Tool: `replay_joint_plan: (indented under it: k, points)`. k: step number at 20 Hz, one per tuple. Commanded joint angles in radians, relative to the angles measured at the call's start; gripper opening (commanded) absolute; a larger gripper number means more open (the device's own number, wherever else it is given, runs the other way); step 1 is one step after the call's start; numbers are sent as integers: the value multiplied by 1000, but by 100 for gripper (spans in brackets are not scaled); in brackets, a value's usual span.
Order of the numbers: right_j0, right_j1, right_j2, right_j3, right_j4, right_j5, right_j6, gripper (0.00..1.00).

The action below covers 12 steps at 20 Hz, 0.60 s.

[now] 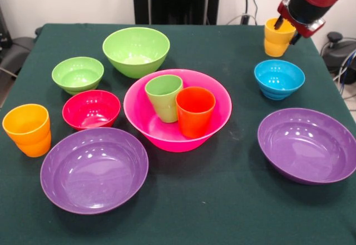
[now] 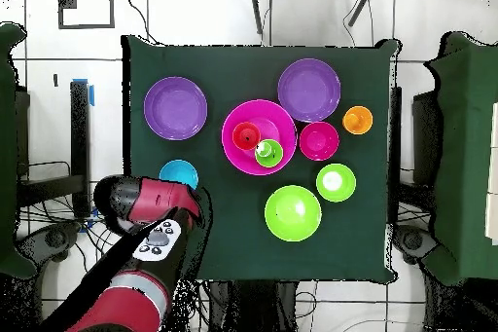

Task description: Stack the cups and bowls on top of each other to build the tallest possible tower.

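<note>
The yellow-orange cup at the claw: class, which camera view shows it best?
The front view. There the yellow-orange cup shows its rim and side, with the claw at its rim beyond the blue bowl. In the overhead view the arm covers it entirely.

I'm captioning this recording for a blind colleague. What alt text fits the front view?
A red and black robot arm's gripper holds a yellow-orange plastic cup at the green table's far right corner. A large hot-pink plastic bowl at the centre contains a green cup and a red-orange cup, with seven more bowls and cups around it.
</note>
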Motion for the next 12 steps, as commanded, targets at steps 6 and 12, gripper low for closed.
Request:
replay_joint_plan:
  k: [6, 12]
  points:
    - [-70, -2, 196, 32, 29, -164, 30, 100]
    - [-80, -3, 205, 33, 5, -191, 37, 100]
